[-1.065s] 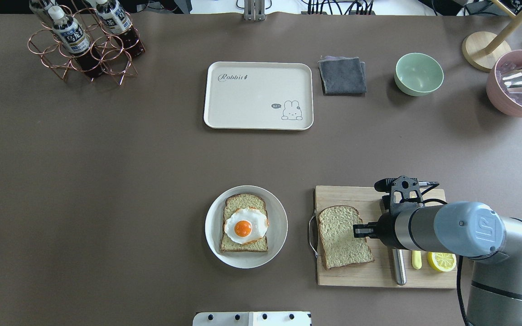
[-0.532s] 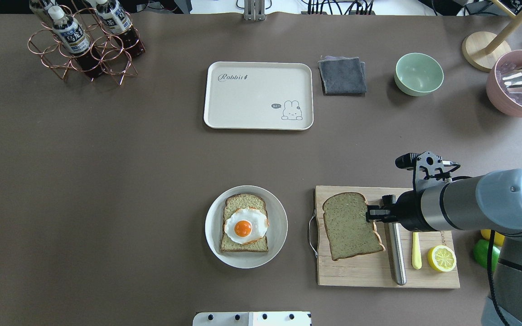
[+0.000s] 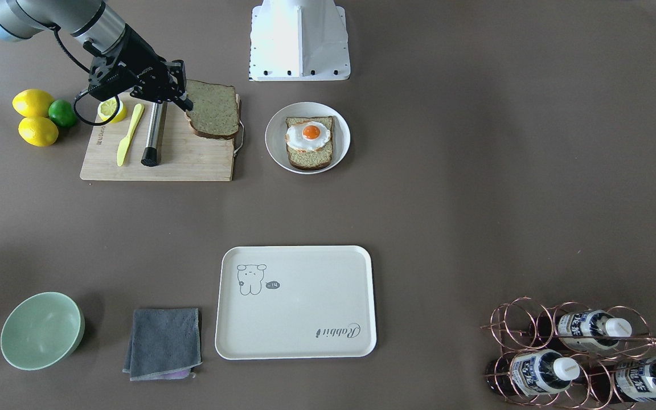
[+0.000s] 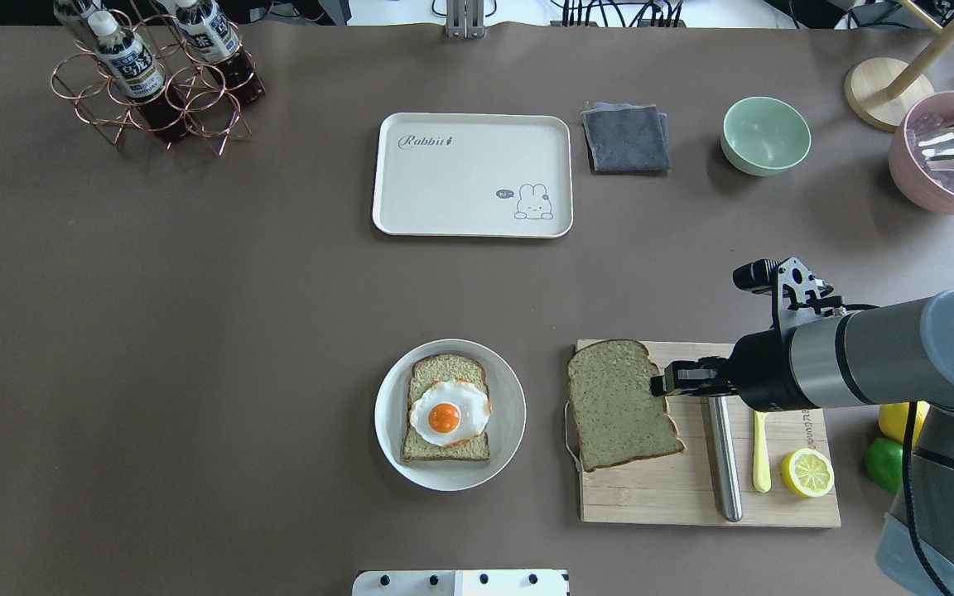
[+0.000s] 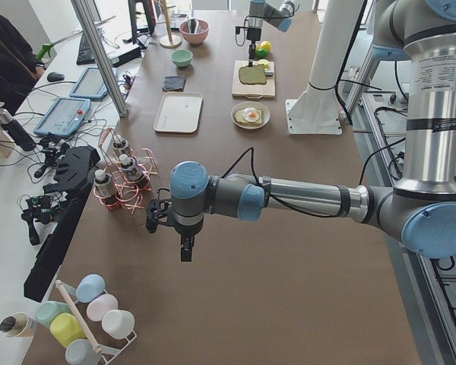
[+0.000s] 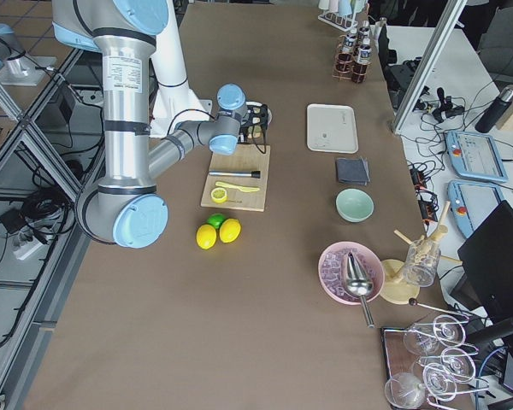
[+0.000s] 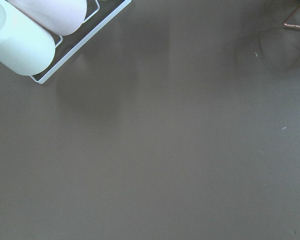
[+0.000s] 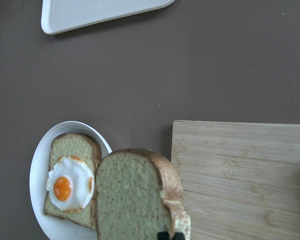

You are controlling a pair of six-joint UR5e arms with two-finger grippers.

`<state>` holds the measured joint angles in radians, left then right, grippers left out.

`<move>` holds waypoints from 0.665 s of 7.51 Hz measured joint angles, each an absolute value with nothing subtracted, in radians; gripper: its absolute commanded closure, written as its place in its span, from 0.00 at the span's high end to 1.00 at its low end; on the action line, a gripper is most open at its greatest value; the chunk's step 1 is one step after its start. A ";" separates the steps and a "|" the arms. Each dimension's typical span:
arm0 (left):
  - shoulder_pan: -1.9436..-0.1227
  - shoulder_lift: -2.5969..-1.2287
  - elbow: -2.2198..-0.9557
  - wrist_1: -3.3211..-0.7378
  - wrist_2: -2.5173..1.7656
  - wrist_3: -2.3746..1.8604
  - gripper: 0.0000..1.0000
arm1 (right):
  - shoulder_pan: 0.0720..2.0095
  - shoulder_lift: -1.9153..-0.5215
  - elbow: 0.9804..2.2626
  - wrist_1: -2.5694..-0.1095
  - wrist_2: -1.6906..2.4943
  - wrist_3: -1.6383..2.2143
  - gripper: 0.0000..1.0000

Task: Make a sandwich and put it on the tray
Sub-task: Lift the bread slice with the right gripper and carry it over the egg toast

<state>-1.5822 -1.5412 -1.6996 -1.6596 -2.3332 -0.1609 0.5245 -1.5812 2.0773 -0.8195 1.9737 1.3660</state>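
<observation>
My left arm [image 5: 304, 199] stretched out high over the table [image 5: 235, 304] far to the left, with my left claw [image 5: 185, 247] pointing down. I could not tell whether it was spread or pressed together. The plate [image 4: 510, 389] held one bread slice [image 4: 444, 454] with the egg [image 4: 448, 414] on top. The tray [image 4: 472, 175] lay well beyond it. My right arm [image 4: 841, 372] reached in and down from the right. My right claw [image 4: 659, 385] pinched the second slice [image 4: 614, 406] by its right edge, over the left end of the board [image 4: 659, 497].
</observation>
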 measured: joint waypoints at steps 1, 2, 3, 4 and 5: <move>-1.582 -1.545 -1.691 -1.660 -2.333 -0.160 0.98 | 0.527 -1.570 2.030 -0.720 1.978 1.399 0.00; -1.582 -1.548 -1.684 -1.660 -2.333 -0.160 0.98 | 0.526 -1.559 1.957 -0.588 1.975 1.439 0.00; -1.582 -1.549 -1.680 -1.660 -2.332 -0.160 0.98 | 0.524 -1.530 1.879 -0.479 1.965 1.494 0.00; -1.582 -1.548 -1.678 -1.660 -2.332 -0.159 0.98 | 0.514 -1.482 1.821 -0.421 1.940 1.565 0.00; -1.583 -1.548 -1.675 -1.660 -2.332 -0.158 0.98 | 0.493 -1.439 1.792 -0.400 1.907 1.619 0.00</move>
<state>-1.5826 -1.5479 -1.6747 -1.6597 -2.3318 -0.1584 0.4930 -1.4394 1.7922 -0.3997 1.9074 1.6186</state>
